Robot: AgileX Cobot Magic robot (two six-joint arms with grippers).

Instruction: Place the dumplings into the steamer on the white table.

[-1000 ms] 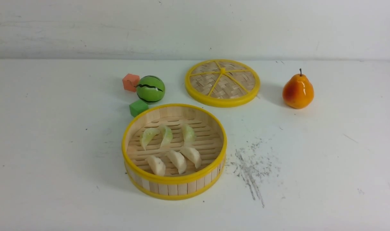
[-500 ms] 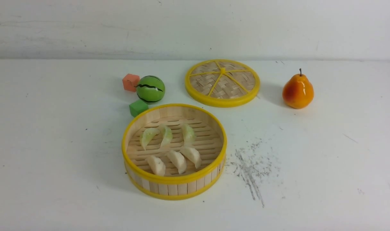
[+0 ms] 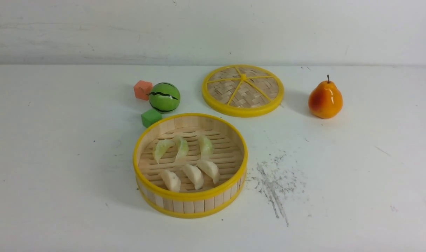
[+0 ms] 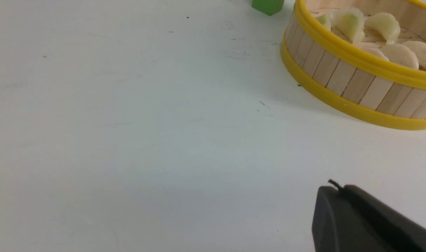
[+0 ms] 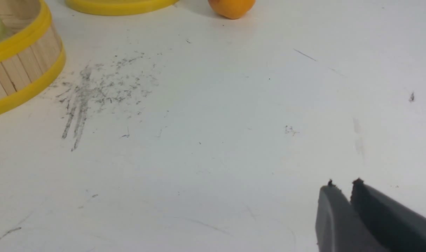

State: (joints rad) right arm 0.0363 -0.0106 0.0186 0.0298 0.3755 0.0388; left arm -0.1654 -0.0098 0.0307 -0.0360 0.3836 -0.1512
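Observation:
The steamer [image 3: 190,196] stands on the white table [image 3: 59,157], near the middle front. Inside it lie the dumplings: three pale green ones [image 3: 180,147] at the back and three cream-white ones [image 3: 193,175] in front. No arm shows in the front view. In the left wrist view my left gripper [image 4: 335,187] is shut on nothing, over bare table beside the steamer [image 4: 339,75]. In the right wrist view my right gripper [image 5: 343,183] has its jaws a narrow gap apart with nothing between them, well away from the steamer [image 5: 23,70].
The woven yellow-rimmed lid [image 3: 242,90] lies flat behind the steamer. A pear [image 3: 325,99] stands at the back right. A toy watermelon ball [image 3: 164,97], an orange-red cube [image 3: 143,89] and a green cube [image 3: 151,117] sit behind the steamer's left. Grey scuff marks [image 3: 274,182] lie right of it.

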